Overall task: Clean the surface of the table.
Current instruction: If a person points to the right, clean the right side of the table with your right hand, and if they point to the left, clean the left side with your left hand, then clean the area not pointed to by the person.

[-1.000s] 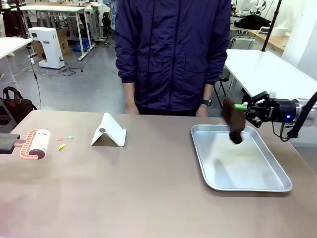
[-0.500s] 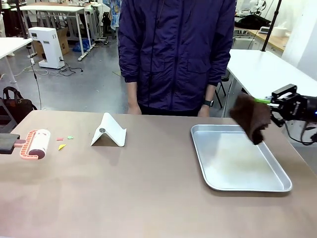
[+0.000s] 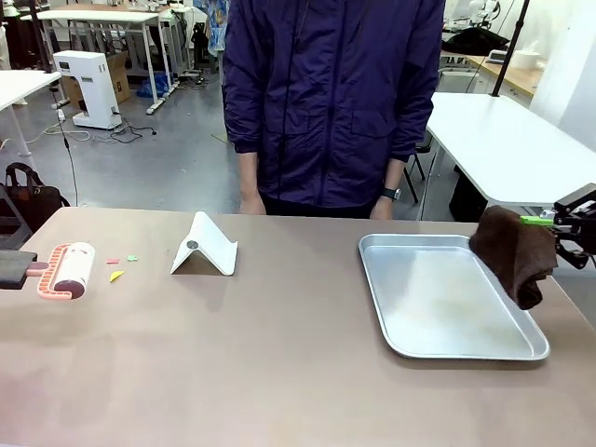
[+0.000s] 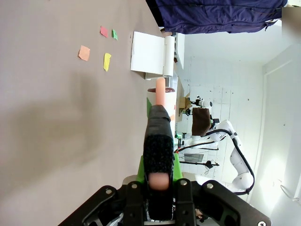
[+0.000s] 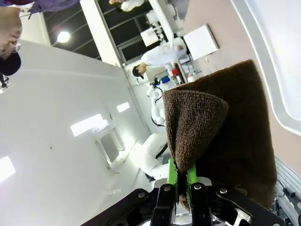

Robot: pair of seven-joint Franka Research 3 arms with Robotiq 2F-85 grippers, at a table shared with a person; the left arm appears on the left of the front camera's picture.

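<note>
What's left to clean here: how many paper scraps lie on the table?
4 on the table, between lint roller and white stand: red scrap, green scrap, yellow scrap, orange scrap. Others may be hidden.

The right gripper (image 3: 540, 221), clamped on the brown cloth (image 3: 514, 250), has slid from centre right to the frame's right edge; the cloth, earlier hanging over the silver tray's (image 3: 466, 355) far half, now hangs at its right rim; the arm has largely left the frame.

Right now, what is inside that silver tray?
Only bare metal floor shows inside the silver tray. The brown cloth hanging in front hides its far right corner and part of the right rim.
</note>
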